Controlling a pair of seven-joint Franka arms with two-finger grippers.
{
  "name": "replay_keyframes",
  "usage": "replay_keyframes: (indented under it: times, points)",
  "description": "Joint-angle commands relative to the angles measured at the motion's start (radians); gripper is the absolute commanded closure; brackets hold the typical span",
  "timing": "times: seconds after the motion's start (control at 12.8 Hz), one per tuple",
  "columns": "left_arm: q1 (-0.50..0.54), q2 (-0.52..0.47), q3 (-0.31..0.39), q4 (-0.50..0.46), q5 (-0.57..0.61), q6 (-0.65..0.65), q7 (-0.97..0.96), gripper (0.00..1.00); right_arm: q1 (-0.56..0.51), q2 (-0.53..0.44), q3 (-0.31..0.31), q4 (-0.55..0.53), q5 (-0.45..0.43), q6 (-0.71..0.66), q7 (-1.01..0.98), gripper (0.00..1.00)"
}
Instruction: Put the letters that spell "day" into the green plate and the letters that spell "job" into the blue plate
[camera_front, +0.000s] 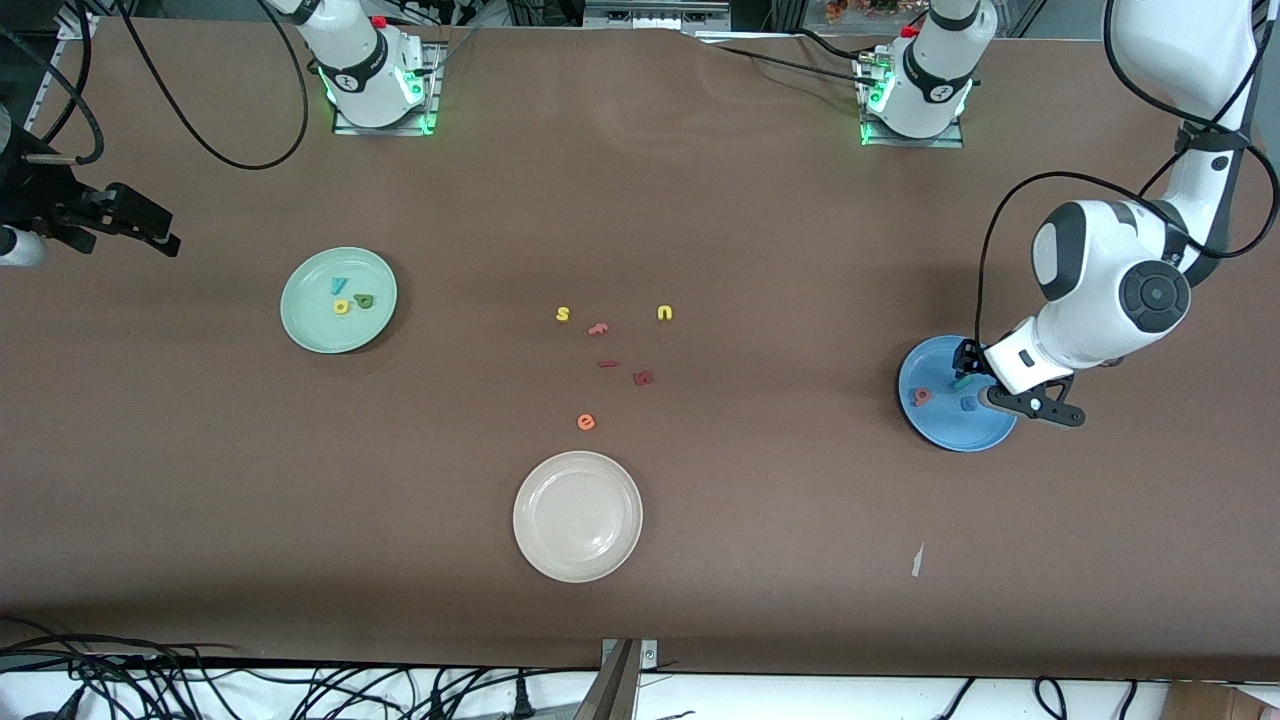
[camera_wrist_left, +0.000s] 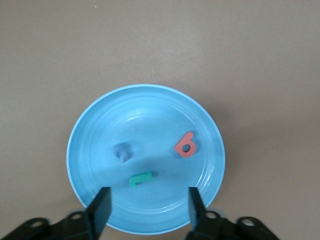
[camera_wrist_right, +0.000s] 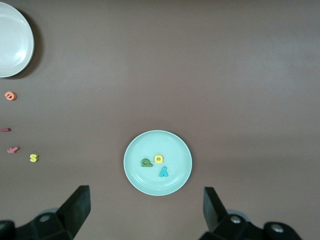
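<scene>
— Three foam letters per plate?
— Yes: teal j (camera_wrist_left: 140, 178), blue o (camera_wrist_left: 121, 151), salmon b (camera_wrist_left: 185, 144) lie in the round blue plate (camera_wrist_left: 150, 102); d (camera_wrist_right: 146, 162), a (camera_wrist_right: 158, 159), y (camera_wrist_right: 164, 172) in the mint-green plate (camera_wrist_right: 135, 175).
— Grippers?
— Left gripper (camera_wrist_left: 149, 212) open over the blue plate; right gripper (camera_wrist_right: 147, 207) waits open above the green plate.
— Strays?
— Six mid-table; one cream plate (camera_front: 530, 545).

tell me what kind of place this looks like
Probably a robotics lab bench: two arms are bolted to a brown table, loose cables hang at its edges, and foam letters lie in the green plate and blue plate.

Loose table letters read yellow "s" (camera_front: 563, 314), yellow "u" (camera_front: 665, 313), orange "e" (camera_front: 586, 422); the blue plate (camera_wrist_left: 90, 130) holds a pink "b" (camera_wrist_left: 185, 145).
</scene>
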Motion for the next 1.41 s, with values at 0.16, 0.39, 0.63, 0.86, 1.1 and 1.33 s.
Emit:
replay_keyframes:
  times: [0.16,0.39,0.63,0.86,1.1,1.33]
  points:
    - [0.016,-0.211,-0.006,-0.213,0.016,0.006,0.005,0.0,-0.001,-0.016,0.009,-0.014,0.006,0.016,0.001,0.0]
    - [0.014,-0.359,-0.011,-0.217,0.013,-0.009,0.008,0.0,0.0,-0.016,0.012,-0.014,0.003,0.021,-0.001,0.0]
    - [0.008,-0.484,-0.012,-0.131,0.023,-0.216,0.002,0.0,0.005,-0.016,0.012,-0.014,0.001,0.021,-0.001,0.0]
    - [0.008,-0.505,-0.009,0.043,0.028,-0.446,0.001,0.0,0.005,-0.016,0.007,-0.016,0.001,0.016,0.001,0.0]
    - [0.01,-0.482,-0.004,0.199,0.034,-0.632,-0.013,0.0,0.005,-0.01,0.007,-0.008,0.0,0.012,-0.007,0.0]
    - [0.004,-0.467,-0.029,0.254,0.045,-0.721,-0.164,0.0,0.005,-0.01,0.007,-0.009,0.001,0.004,-0.011,0.0]
